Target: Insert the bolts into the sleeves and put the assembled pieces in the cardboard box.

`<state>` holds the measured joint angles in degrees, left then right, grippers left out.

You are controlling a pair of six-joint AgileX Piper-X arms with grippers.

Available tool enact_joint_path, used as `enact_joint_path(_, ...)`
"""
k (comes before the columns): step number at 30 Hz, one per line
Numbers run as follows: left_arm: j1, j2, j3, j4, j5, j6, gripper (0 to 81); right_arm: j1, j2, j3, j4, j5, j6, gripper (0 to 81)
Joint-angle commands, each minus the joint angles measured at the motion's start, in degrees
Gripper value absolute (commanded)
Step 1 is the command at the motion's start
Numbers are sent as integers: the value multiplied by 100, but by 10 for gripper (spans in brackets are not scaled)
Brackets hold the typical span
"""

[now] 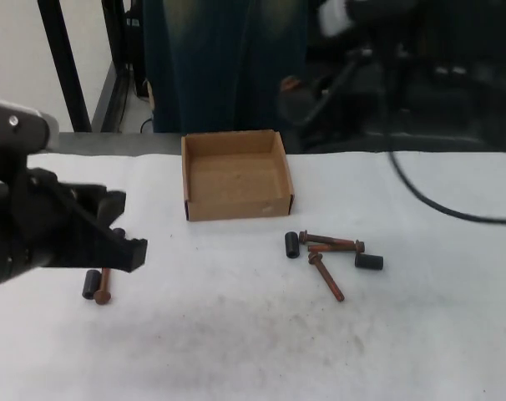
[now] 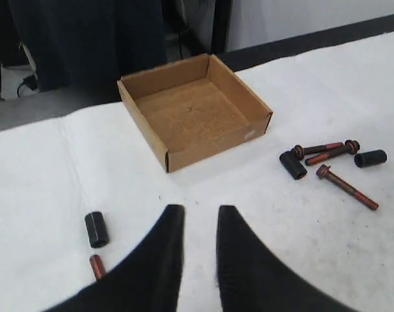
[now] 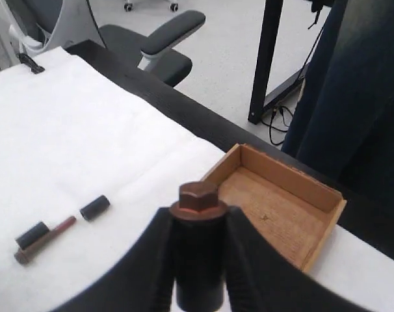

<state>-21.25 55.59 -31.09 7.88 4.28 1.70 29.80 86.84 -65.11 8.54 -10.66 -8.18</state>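
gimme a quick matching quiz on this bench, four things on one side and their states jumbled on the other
Things:
1 cardboard box
2 left gripper
3 right gripper
4 loose black sleeve

States:
a shut on a sleeved bolt
b lying on the white cloth
c brown, nothing inside
d open, holding nothing

Pairs: 1-c, 2-d, 3-a, 4-b

A white cloth [image 2: 47,169] is lying under the left gripper [image 2: 197,211]. A black cable [image 1: 453,213] is curving across it, well to that gripper's right. An office chair [image 3: 161,58] and a black post [image 3: 267,58] are standing beyond the right gripper [image 3: 197,214].
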Motion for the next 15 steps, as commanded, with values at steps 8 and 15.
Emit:
enact_joint_path(8, 4, 441, -60, 1335, 525, -1129, 8, -14, 2031, -2389, 1167, 46, -301, 3)
enact_joint_path(15, 4, 441, -60, 1539, 524, -1394, 8, -14, 3149, -3608, 1471, 657, -301, 3)
